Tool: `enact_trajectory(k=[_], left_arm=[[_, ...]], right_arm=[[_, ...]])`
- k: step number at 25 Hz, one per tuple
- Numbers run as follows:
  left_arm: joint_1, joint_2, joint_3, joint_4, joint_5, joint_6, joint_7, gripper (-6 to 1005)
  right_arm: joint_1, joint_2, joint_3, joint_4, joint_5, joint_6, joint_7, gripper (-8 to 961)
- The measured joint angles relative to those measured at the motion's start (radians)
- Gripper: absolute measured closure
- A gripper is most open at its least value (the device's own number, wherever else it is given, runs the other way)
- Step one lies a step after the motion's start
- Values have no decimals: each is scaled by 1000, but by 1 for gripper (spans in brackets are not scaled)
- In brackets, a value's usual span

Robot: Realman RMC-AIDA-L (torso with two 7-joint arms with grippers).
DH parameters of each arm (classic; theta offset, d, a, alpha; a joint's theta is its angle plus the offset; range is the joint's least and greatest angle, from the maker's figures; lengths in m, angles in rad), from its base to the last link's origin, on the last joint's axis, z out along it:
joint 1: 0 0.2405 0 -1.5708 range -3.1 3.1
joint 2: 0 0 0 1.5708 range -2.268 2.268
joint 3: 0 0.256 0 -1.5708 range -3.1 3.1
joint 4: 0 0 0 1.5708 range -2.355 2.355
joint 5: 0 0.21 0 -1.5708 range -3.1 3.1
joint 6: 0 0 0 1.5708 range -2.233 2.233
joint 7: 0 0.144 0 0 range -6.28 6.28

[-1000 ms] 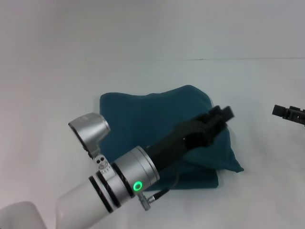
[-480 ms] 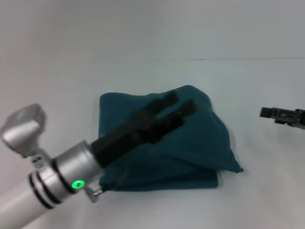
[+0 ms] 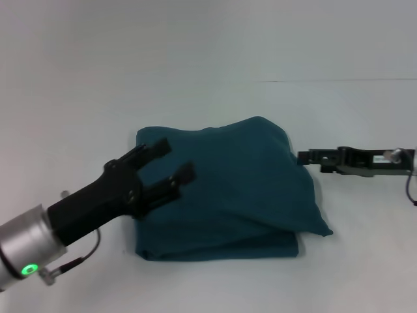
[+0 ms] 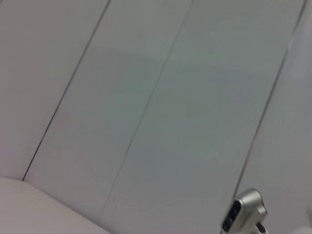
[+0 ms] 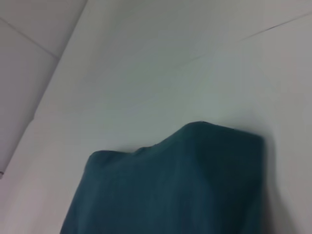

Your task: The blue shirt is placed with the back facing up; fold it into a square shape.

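Observation:
The blue shirt [image 3: 241, 189] lies folded into a rough, rumpled square on the white table, its right layer bulging and a lower layer showing along the near edge. My left gripper [image 3: 176, 159] is open above the shirt's left part, with nothing between its fingers. My right gripper [image 3: 303, 156] reaches in from the right, its tip close to the shirt's upper right edge. Only the shirt [image 5: 185, 190], the table and pale wall panels show in the right wrist view. The shirt is out of the left wrist view.
White table [image 3: 208, 91] runs all round the shirt, with a thin seam line [image 3: 339, 81] at the back. The left wrist view looks at pale wall panels [image 4: 161, 112] and a silver metal part [image 4: 246, 212].
My left arm has swung from the shirt's right side across to its left and drawn back, gripper open. My right gripper has moved left, up to the shirt's right edge.

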Motion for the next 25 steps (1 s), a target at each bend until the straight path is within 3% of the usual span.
enact_trajectory(k=[4, 15, 25], left_arm=[[29, 1, 49, 56, -1, 28, 20, 123], [42, 3, 144, 89, 0, 23, 31, 122], [39, 7, 161, 91, 0, 17, 31, 122]], right_arm=[[9, 16, -12, 0, 0, 27, 6, 70], [15, 24, -13, 52, 6, 106, 5, 115], [30, 62, -6, 56, 8, 150, 4, 198]])
